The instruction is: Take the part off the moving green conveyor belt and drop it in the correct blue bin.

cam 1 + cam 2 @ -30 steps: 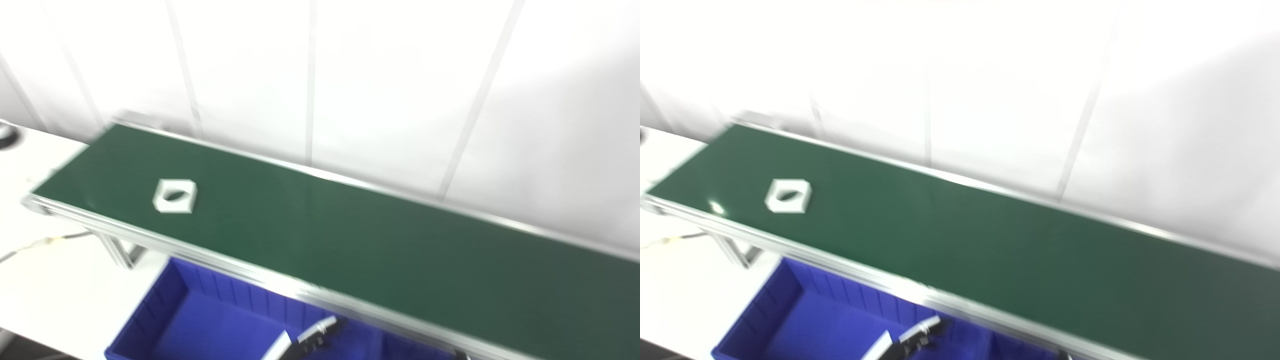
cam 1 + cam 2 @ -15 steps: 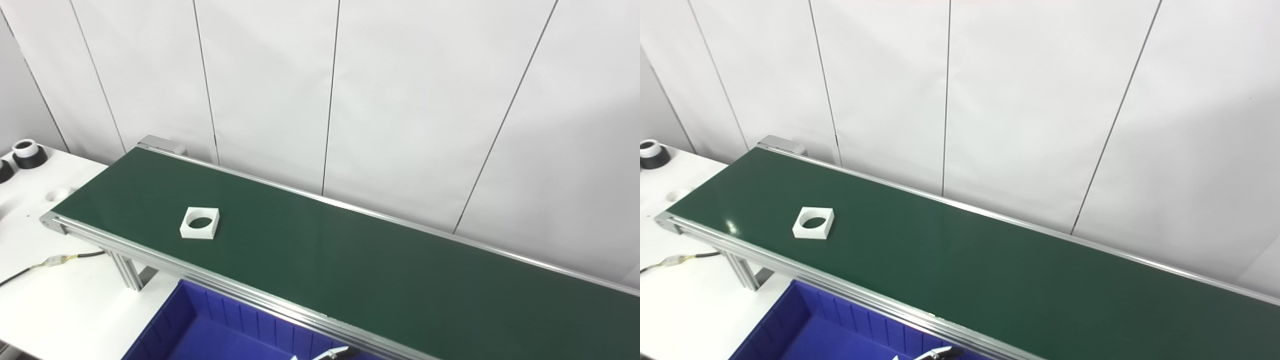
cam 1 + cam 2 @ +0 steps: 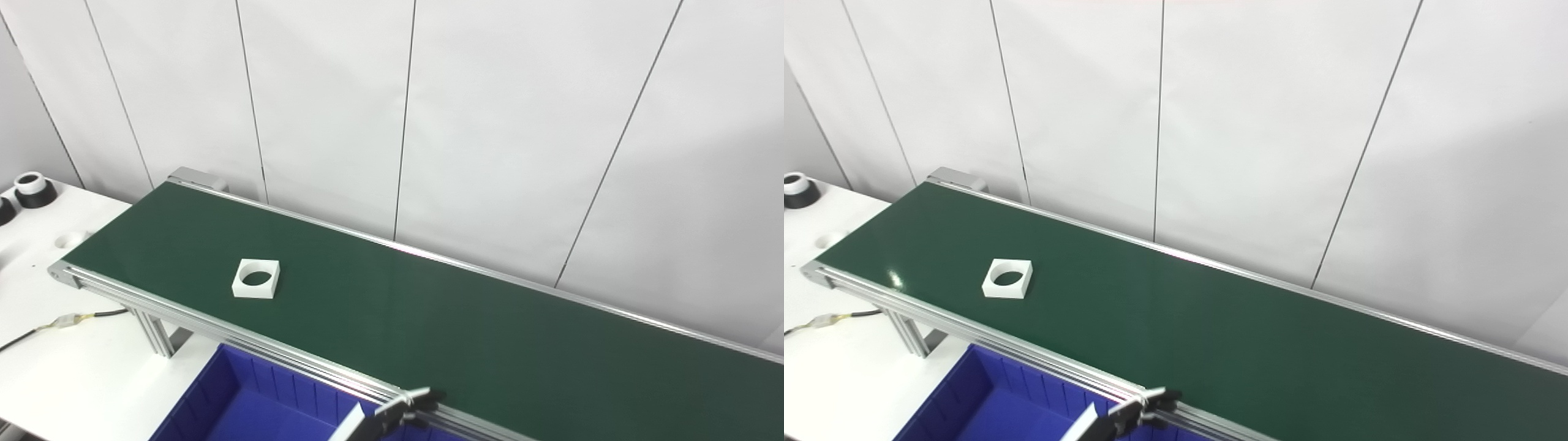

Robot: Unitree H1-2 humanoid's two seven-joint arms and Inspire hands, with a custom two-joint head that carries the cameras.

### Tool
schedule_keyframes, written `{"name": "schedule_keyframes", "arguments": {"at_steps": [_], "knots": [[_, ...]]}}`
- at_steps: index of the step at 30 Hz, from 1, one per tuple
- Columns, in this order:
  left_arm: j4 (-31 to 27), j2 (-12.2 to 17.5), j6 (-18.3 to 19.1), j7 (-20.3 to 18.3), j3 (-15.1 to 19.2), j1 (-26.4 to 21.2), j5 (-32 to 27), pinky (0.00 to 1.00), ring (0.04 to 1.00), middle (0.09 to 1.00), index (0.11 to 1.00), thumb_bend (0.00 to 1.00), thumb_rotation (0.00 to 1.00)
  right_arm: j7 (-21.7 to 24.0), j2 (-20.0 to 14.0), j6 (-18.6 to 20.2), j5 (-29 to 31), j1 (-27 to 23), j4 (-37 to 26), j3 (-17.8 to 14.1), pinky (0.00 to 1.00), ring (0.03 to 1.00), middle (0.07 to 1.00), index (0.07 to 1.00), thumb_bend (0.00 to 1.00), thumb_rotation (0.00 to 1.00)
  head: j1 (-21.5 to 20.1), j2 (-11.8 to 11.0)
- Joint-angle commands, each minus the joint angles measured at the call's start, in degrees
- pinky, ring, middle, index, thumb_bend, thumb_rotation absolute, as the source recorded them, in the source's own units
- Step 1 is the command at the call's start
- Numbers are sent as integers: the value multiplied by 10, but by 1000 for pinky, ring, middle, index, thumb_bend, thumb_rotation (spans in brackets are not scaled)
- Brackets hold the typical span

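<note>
The left hand [image 3: 404, 409], fingertips barely showing so I cannot tell its spread, hovers over the blue bin [image 3: 245, 392]. The white square part [image 3: 256, 278] rides the green belt [image 3: 465, 331] well beyond, leftward; best wait, then pinch its outer edges.

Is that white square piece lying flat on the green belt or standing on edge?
Lying flat. The white square piece rests on the green belt with its round hole facing up, and nothing touches it.
</note>
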Motion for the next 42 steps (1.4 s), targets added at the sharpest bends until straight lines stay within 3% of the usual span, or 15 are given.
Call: {"name": "schedule_keyframes", "arguments": {"at_steps": [1, 6, 11, 12, 15, 21, 27, 32, 39, 42], "knots": [[-27, 10, -17, 3, 14, -8, 9, 772, 848, 873, 841, 842, 455, -12, -1, -29, -4, -6, -14, 5, 923, 880, 858, 909, 626, 790, -14, 5], [-46, 17, -17, -28, 42, -20, -4, 780, 858, 885, 854, 875, 479, -10, -2, -29, 3, -7, -20, 10, 878, 869, 860, 892, 674, 785, -57, 30], [-63, 14, -17, -68, 76, -34, -22, 862, 909, 925, 893, 839, 501, -10, -6, -29, 0, -5, -34, 9, 851, 857, 846, 872, 759, 773, -75, 60], [-67, 13, -17, -72, 86, -38, -21, 870, 914, 929, 896, 834, 507, -9, -7, -29, 0, -5, -39, 7, 850, 856, 845, 872, 765, 770, -79, 76], [-75, 7, -17, -89, 112, -47, -25, 888, 934, 955, 918, 784, 517, -16, -11, -29, -10, -4, -50, 9, 830, 845, 836, 872, 758, 734, -81, 84], [-46, 0, -17, -104, 167, -87, -2, 840, 903, 940, 913, 777, 547, -25, -13, -29, -31, 1, -72, 3, 828, 825, 818, 855, 781, 742, -83, 126], [5, 6, -14, -124, 213, -138, 9, 857, 909, 941, 917, 785, 520, -18, -14, -29, -29, 10, -93, -10, 837, 831, 812, 856, 813, 766, -74, 152], [32, 8, 8, -129, 245, -157, 48, 872, 924, 944, 914, 803, 528, -10, -22, -29, -20, 7, -104, -10, 837, 825, 806, 862, 775, 742, -69, 153], [79, 30, 25, -142, 262, -187, 91, 923, 971, 971, 932, 758, 474, -5, -19, -29, -11, 12, -108, -16, 843, 826, 807, 858, 784, 720, -60, 154], [89, 41, 40, -144, 264, -199, 119, 901, 967, 976, 936, 780, 503, 4, -21, -29, 1, 14, -114, -18, 849, 826, 808, 860, 791, 723, -52, 153]]}}
